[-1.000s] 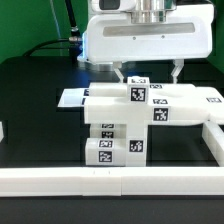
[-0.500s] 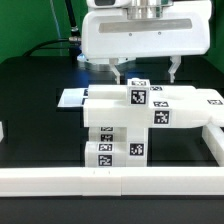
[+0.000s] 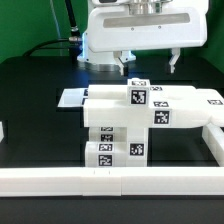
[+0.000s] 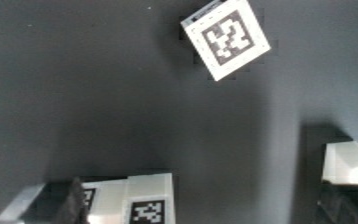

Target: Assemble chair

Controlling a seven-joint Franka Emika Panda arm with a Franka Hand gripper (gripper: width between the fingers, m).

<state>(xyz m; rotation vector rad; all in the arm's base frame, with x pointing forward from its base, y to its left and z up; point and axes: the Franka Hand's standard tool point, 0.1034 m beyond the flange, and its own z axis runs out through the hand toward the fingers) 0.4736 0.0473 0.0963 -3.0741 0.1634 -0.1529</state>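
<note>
The chair (image 3: 130, 118) stands in the middle of the black table as a stack of glossy white blocks with black-and-white tags. A wide slab forms its top and narrower blocks sit below. My gripper (image 3: 150, 65) hangs above the chair's back edge, open and empty. Its two fingertips (image 3: 122, 66) are spread wide and clear of the parts. In the wrist view a white tagged chair part (image 4: 149, 200) lies below my open gripper's (image 4: 197, 205) dark fingers.
The marker board (image 3: 70, 97) lies flat behind the chair on the exterior view's left. Long white border rails run along the front (image 3: 100, 181) and the exterior view's right (image 3: 214, 140). A tilted white tagged square (image 4: 226, 38) shows on the dark table.
My gripper has moved back, away from the chair's top, staying open. The chair parts have shifted slightly toward the front.
</note>
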